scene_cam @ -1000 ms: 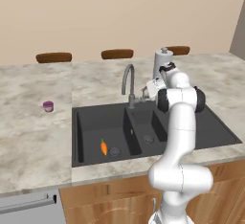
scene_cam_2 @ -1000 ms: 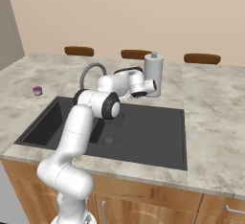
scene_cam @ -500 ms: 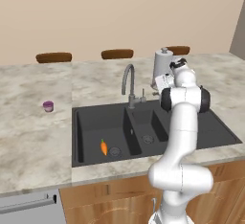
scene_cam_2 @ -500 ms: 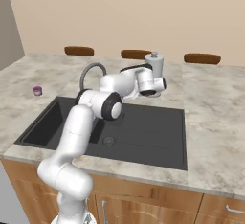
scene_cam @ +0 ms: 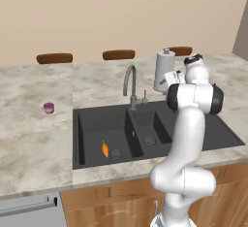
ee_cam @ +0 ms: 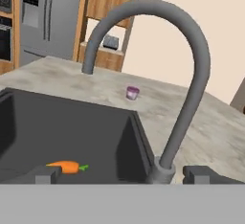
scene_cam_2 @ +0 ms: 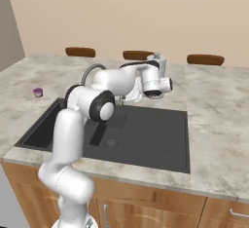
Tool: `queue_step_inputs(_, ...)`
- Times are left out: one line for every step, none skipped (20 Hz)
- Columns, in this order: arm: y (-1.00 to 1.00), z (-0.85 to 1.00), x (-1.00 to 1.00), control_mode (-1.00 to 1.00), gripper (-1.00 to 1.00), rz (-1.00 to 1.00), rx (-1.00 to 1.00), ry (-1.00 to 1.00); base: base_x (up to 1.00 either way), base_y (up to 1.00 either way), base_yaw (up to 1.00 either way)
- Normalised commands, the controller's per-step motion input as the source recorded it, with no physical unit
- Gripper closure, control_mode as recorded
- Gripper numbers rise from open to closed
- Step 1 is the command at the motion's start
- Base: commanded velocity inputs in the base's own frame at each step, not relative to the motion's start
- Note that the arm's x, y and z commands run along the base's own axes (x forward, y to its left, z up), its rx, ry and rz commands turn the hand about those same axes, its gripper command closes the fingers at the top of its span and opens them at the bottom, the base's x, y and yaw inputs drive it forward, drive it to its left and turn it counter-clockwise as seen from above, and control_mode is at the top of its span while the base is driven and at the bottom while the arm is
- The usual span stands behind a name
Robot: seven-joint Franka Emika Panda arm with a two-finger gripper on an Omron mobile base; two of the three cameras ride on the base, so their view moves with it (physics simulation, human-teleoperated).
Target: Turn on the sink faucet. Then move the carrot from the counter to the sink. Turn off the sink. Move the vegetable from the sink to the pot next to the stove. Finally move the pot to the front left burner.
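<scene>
While open, tool [ee_cam: 119, 174] faces carrot [ee_cam: 67, 166].

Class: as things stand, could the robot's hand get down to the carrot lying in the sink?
Probably yes. The carrot lies alone on the floor of the large basin of the sink, open from above. The open hand sits beside the faucet, whose spout it would have to clear.

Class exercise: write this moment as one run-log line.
carrot: in large basin of sink | faucet: no water seen | gripper: jaws open, empty, by faucet base
</scene>
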Motion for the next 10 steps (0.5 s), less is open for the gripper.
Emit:
queue_step_inputs(0.24,0.49,-0.91,-1.00,-1.00,0.00,0.00,-0.09,0.00,0.00,0.00)
queue_step_inputs(0.28,0.49,-0.89,-1.00,-1.00,0.00,0.00,-0.08,0.00,0.00,0.00)
queue_step_inputs(0.28,0.49,-0.87,-1.00,-1.00,0.00,0.00,-0.08,0.00,0.00,0.00)
queue_step_inputs(0.31,0.50,-0.86,-1.00,-1.00,0.00,-0.01,-0.08,0.00,0.00,0.00)
queue_step_inputs(0.34,0.51,-0.86,-1.00,-1.00,0.00,0.00,-0.06,0.00,0.00,0.00)
queue_step_inputs(0.34,0.51,-0.86,-1.00,-1.00,0.00,0.00,-0.05,0.00,0.00,0.00)
queue_step_inputs(0.35,0.53,-0.85,-1.00,-1.00,0.00,0.00,-0.03,0.00,0.00,0.00)
queue_step_inputs(0.36,0.53,-0.86,-1.00,-1.00,0.00,0.00,-0.01,0.00,0.00,0.00)
queue_step_inputs(0.38,0.53,-0.82,-1.00,-1.00,0.00,0.00,0.00,0.00,0.00,0.00)
queue_step_inputs(0.35,0.53,-0.84,-1.00,-1.00,0.00,0.00,0.00,0.00,0.00,0.00)
